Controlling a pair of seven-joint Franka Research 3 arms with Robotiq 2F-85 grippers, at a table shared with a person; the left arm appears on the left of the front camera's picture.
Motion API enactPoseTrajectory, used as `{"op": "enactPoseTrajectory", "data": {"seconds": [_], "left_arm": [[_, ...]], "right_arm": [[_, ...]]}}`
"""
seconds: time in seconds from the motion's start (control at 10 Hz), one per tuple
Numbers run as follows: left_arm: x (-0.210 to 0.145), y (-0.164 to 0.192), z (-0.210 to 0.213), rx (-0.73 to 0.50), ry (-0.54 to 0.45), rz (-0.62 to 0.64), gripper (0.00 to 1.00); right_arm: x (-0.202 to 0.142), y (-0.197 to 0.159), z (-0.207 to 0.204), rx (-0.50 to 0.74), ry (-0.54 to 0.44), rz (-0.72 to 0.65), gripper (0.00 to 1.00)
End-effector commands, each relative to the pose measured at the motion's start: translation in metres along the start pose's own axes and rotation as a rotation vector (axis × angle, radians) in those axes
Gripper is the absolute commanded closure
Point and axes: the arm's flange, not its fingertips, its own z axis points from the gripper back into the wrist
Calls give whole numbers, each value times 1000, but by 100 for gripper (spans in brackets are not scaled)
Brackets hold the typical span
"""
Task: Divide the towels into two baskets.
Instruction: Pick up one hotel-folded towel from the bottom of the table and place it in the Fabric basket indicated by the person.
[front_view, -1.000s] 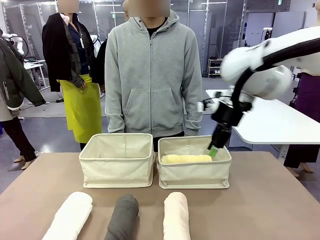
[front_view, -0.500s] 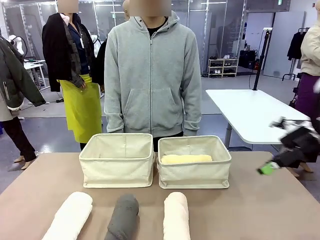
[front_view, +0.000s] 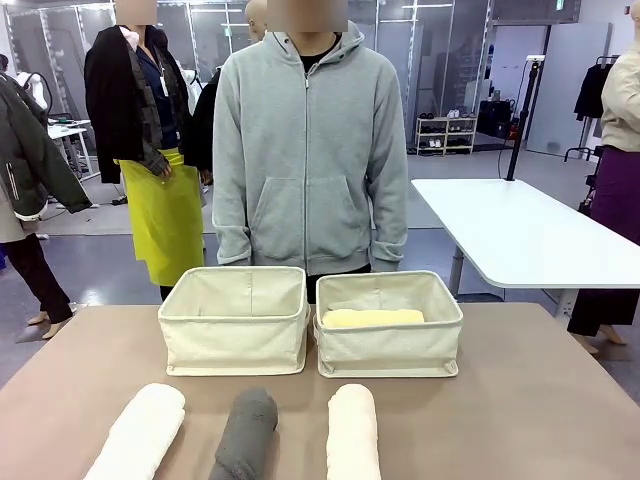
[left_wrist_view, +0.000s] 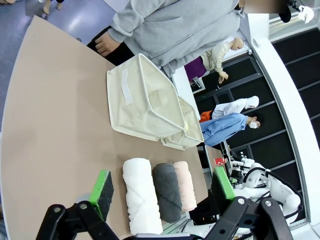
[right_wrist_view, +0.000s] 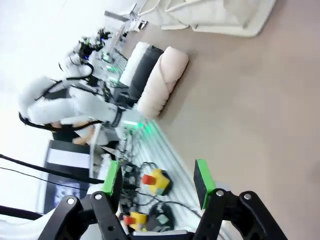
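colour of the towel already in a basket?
Pale yellow towel, lying in the right-hand basket; front view shows it best.

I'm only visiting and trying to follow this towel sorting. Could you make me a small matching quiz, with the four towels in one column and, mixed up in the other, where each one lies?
Towels:
1. pale yellow towel
2. dark grey towel
3. white towel
4. cream towel

Places:
A. left end of the row on the table
B. inside the right basket
C. right end of the row
D. middle of the row

Pairs: 1-B, 2-D, 3-A, 4-C.
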Motion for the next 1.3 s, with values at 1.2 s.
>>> {"op": "enactPoseTrajectory", "data": {"seconds": [1.2], "left_arm": [[1, -1, 2, -11, -3, -3, 0]], "right_arm": [[-10, 4, 17, 35, 52, -142, 27]]}}
